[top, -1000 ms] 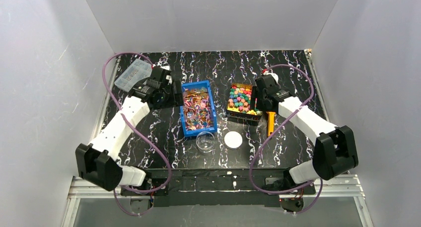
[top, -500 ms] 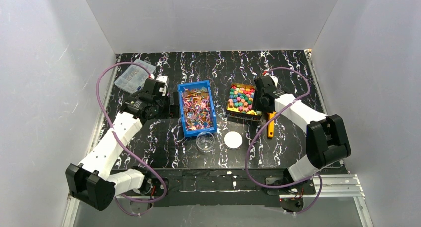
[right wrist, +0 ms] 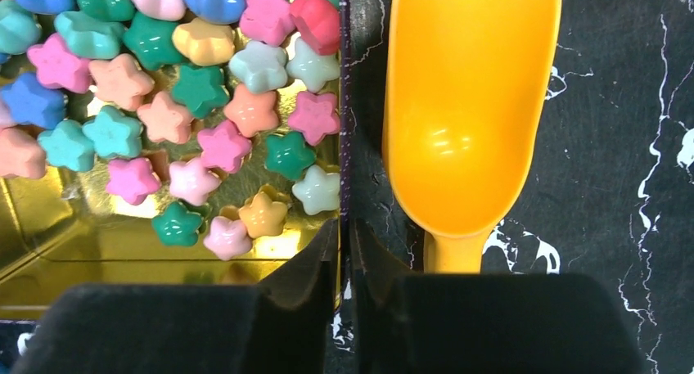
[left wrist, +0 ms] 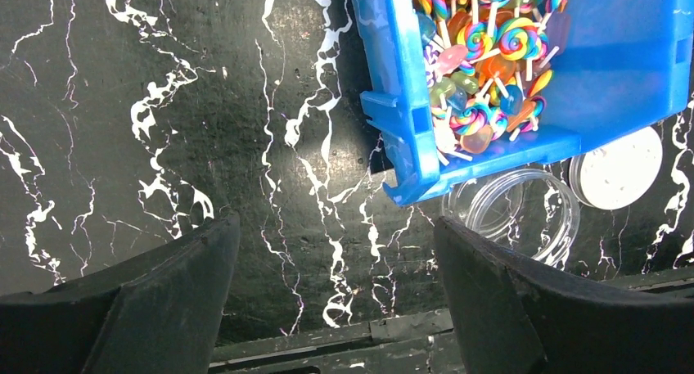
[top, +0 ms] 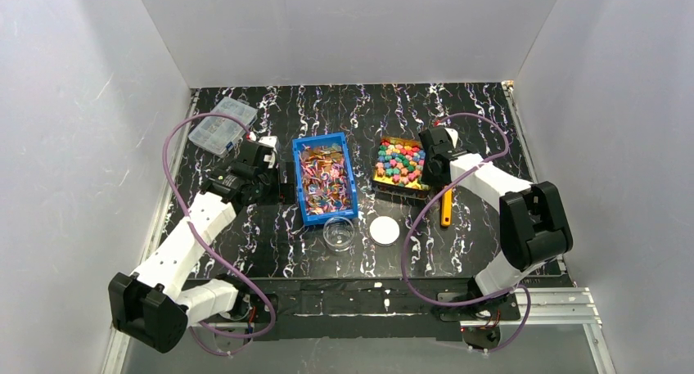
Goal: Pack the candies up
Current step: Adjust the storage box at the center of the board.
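Star-shaped candies [right wrist: 196, 104] in pink, green, blue and yellow fill a gold tray [right wrist: 82, 251] right of centre [top: 398, 163]. My right gripper [right wrist: 344, 243] has one finger inside the tray and one outside, shut on the tray's thin right wall at its near right corner [top: 431, 176]. A blue bin [left wrist: 393, 104] holds wrapped swirl lollipops [left wrist: 483, 63]. My left gripper [left wrist: 335, 284] hangs open over bare table just left of the bin [top: 278, 180], with nothing between its fingers.
An orange scoop [right wrist: 466, 104] lies right beside the tray, bowl pointing away [top: 446, 206]. A clear round jar [top: 339, 234] and a white lid [top: 384, 229] sit in front of the bin. A clear organizer box [top: 218, 123] lies at the far left.
My right gripper's jaws have shut on the tray wall. My left arm pulled back from the blue bin's left side, toward the near left, with its jaws widening.
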